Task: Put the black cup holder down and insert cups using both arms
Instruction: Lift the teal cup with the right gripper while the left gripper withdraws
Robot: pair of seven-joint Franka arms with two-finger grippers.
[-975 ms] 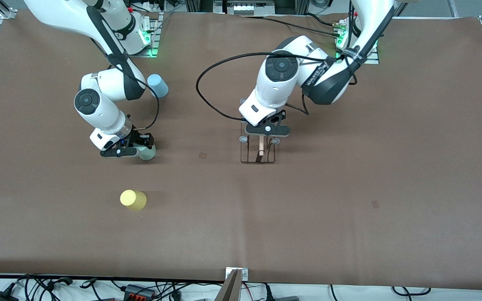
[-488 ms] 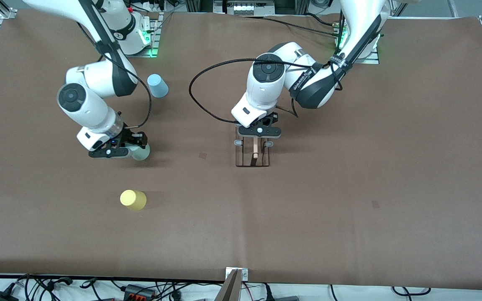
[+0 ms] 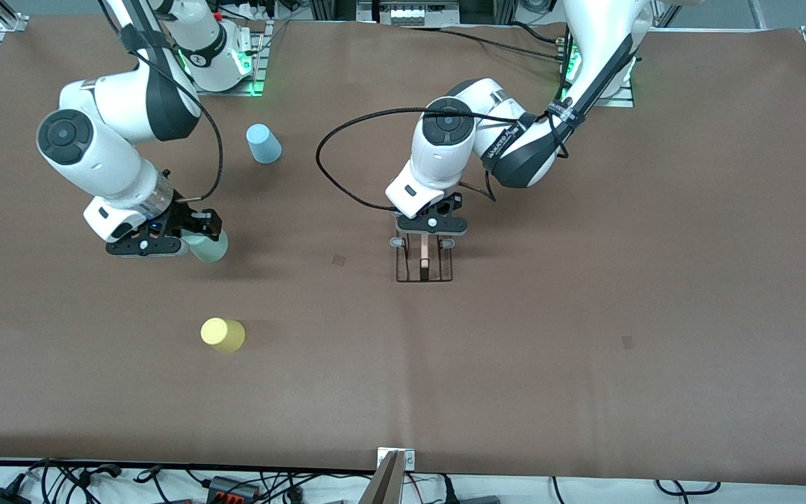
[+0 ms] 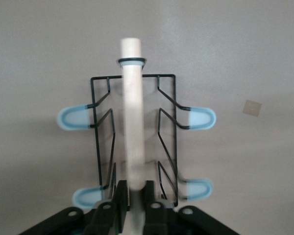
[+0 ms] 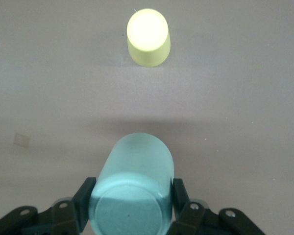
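Left gripper (image 3: pixel 428 236) pinches the holder's (image 3: pixel 424 269) wooden rod mid-tabletop. If it lets go early, the rack could tip. Right gripper (image 3: pixel 196 241) is clamped on the green cup (image 3: pixel 208 246) above the tabletop, and a loose squeeze drops it near the yellow cup (image 3: pixel 222 334).

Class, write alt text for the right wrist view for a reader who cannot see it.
The right tool grips a pale green cup by its sides, above the brown table. A yellow cup stands upside down on the table.
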